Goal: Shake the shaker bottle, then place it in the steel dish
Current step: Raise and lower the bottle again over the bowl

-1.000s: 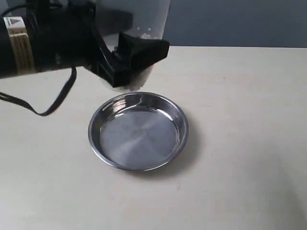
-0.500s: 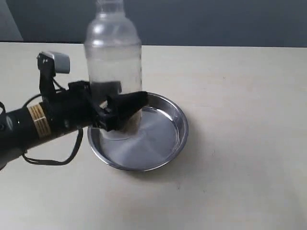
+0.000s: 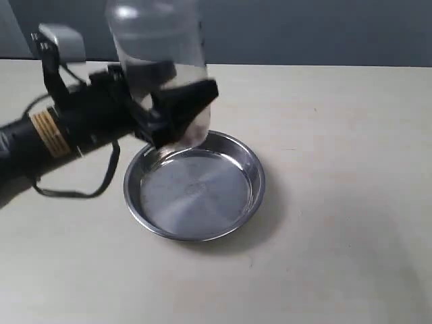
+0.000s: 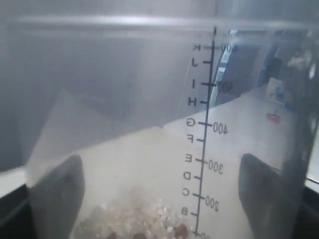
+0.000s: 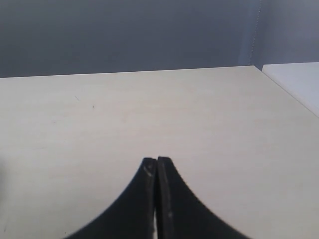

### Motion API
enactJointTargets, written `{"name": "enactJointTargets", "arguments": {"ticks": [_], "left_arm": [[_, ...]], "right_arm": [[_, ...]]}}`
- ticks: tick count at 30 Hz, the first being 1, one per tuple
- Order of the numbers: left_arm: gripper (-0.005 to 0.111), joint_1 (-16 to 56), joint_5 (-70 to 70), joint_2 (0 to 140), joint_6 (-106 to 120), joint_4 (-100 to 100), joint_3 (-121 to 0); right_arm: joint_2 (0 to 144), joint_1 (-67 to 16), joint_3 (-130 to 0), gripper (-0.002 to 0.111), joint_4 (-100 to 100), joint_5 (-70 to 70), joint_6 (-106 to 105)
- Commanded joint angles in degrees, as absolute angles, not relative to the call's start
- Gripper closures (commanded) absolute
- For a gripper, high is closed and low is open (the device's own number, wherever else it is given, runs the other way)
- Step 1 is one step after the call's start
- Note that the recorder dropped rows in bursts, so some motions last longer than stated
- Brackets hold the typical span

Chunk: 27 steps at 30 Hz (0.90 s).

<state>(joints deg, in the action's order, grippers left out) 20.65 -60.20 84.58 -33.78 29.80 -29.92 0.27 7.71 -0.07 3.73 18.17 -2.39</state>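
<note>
Left tool (image 3: 183, 91) clamps the shaker bottle (image 3: 158, 40) by its straight lower wall. The bottle is upright, held high above the steel dish (image 3: 258, 177). Its plastic is clear and stiff, with printed measuring marks. Few brown and white grains (image 4: 134, 226) lie inside, so it likely handles light but slick. Shallow and mirror-bright, the dish sits on a pale counter (image 3: 337, 223). Right tool (image 5: 157, 172) is closed, empty.

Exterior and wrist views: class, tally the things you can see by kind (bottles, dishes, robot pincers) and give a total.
Bottles: 1, the shaker bottle
Dishes: 1, the steel dish
Pincers: 2, the left pincer and the right pincer
Total: 4
</note>
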Motion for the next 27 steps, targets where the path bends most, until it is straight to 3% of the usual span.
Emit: {"name": "enactJointTargets", "arguments": {"ticks": [1,5,10,14,18,22,24,27], "left_arm": [[0.106,23.7,-43.2,82.8,-32.6,36.3,-33.4],[0.106,25.0,-69.8,95.6,-28.6,24.5,-21.4],[0.106,23.5,-70.0,88.5,-21.1,25.1,-26.4],[0.106,26.2,-46.3,86.4,-24.4,27.2,-30.1],[0.106,26.7,-70.0,95.0,-20.7,20.5,-22.9],[0.106,26.2,-70.0,87.1,-17.1,21.4,-29.1],[0.106,26.5,-57.9,83.8,-19.5,22.6,-31.6],[0.106,27.7,-54.7,89.4,-20.8,21.9,-29.1]], "right_arm": [[0.0,8.0,0.0,0.109,3.8,17.5,-2.5],[0.0,8.0,0.0,0.109,3.8,17.5,-2.5],[0.0,8.0,0.0,0.109,3.8,17.5,-2.5],[0.0,8.0,0.0,0.109,3.8,17.5,-2.5],[0.0,8.0,0.0,0.109,3.8,17.5,-2.5],[0.0,8.0,0.0,0.109,3.8,17.5,-2.5],[0.0,8.0,0.0,0.109,3.8,17.5,-2.5],[0.0,8.0,0.0,0.109,3.8,17.5,-2.5]]}}
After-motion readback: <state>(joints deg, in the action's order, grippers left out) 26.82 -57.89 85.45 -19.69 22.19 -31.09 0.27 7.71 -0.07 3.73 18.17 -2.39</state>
